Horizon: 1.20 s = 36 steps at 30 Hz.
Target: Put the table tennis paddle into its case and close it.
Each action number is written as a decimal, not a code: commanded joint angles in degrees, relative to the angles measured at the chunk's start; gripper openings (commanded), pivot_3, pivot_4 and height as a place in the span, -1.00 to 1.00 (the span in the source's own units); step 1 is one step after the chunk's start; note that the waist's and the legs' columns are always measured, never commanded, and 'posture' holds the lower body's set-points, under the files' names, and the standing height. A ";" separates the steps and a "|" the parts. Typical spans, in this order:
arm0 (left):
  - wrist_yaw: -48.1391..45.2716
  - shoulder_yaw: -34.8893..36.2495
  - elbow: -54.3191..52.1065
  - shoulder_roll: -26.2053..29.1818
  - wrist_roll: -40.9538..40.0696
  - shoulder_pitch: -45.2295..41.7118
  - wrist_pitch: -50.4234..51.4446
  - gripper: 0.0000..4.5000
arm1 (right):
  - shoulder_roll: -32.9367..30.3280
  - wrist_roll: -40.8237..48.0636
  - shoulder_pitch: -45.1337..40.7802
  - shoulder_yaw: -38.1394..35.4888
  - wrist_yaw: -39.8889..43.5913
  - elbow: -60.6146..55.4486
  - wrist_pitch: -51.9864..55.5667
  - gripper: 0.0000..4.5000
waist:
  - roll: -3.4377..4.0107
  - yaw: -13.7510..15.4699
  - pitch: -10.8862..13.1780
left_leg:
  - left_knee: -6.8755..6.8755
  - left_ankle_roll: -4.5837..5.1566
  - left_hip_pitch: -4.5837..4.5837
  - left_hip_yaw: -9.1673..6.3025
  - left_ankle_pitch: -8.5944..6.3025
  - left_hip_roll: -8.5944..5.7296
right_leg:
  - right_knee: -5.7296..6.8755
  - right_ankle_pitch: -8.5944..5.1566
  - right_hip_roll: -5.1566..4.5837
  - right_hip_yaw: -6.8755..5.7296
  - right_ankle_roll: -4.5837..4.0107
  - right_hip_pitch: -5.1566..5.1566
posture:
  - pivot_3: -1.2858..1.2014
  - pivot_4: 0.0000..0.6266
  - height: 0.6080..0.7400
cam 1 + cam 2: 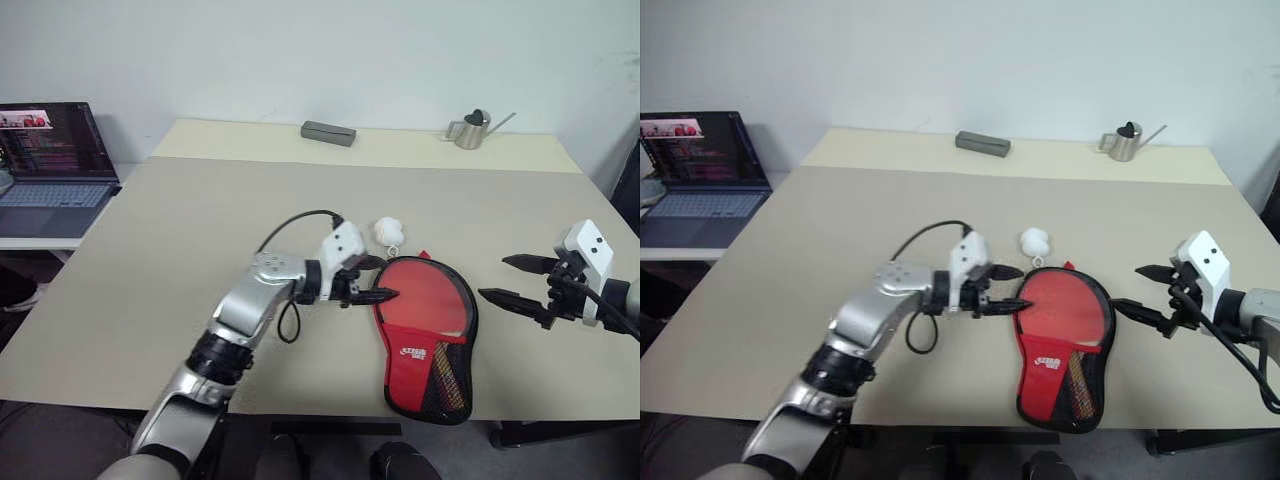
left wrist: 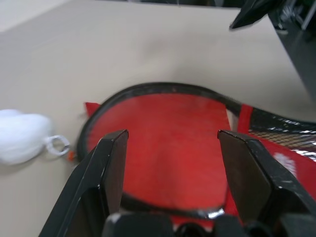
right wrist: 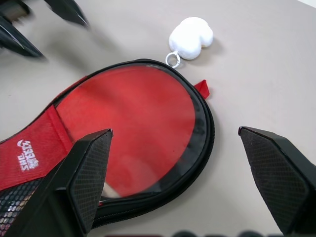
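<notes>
The table tennis paddle (image 3: 133, 128) lies on the tabletop (image 1: 180, 240) with its red blade already inside its case (image 1: 428, 345), zip unclosed; the left gripper (image 1: 372, 280), fingers spread and empty, hovers at the rim, presumably for the zipper; the right gripper (image 1: 515, 281) waits wide open.

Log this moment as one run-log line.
paddle: inside case, flap open | left gripper: open, at case's left edge | right gripper: open, clear of case | white charm: on table
</notes>
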 commanded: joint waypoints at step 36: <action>4.88 -5.32 47.79 -20.84 14.22 -9.63 -23.43 0.99 | -1.37 8.86 -1.16 -7.96 -3.52 -6.54 6.64 1.00 | 0.20 0.02 -0.15 | 0.09 0.00 0.15 -0.01 0.00 -0.11 | -0.01 0.05 0.00 -0.02 0.11 0.23 | 0.03 -0.52 1.00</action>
